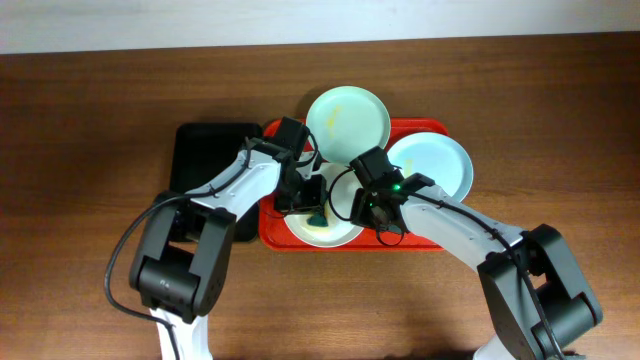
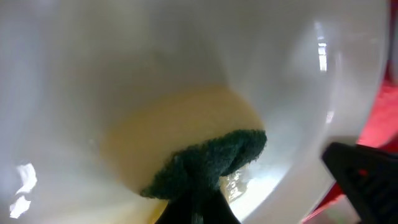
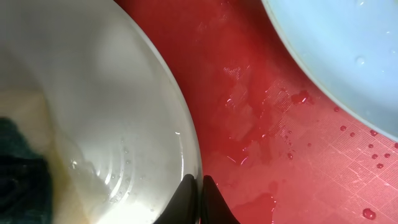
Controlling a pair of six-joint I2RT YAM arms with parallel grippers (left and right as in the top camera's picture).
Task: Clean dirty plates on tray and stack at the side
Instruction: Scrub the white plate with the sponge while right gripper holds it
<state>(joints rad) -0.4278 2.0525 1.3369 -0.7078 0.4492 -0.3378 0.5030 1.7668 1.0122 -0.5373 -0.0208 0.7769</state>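
The white plate [image 1: 330, 228] lies at the front left of the red tray [image 1: 430, 235]. My left gripper [image 1: 316, 205] is shut on a dark green sponge [image 2: 211, 158] and presses it on the plate's yellow-smeared middle [image 2: 168, 124]. My right gripper [image 3: 199, 183] is shut on the white plate's rim [image 3: 186, 130]; in the overhead view it sits at the plate's right edge [image 1: 372, 205]. The mint green plate [image 1: 347, 122] lies at the tray's back. The pale blue plate [image 1: 432, 165] lies at the tray's right, and it also shows in the right wrist view [image 3: 336, 56].
A smaller black tray [image 1: 205, 155] lies on the brown table left of the red tray. The red tray's floor [image 3: 261, 118] is wet with water drops between the white and blue plates.
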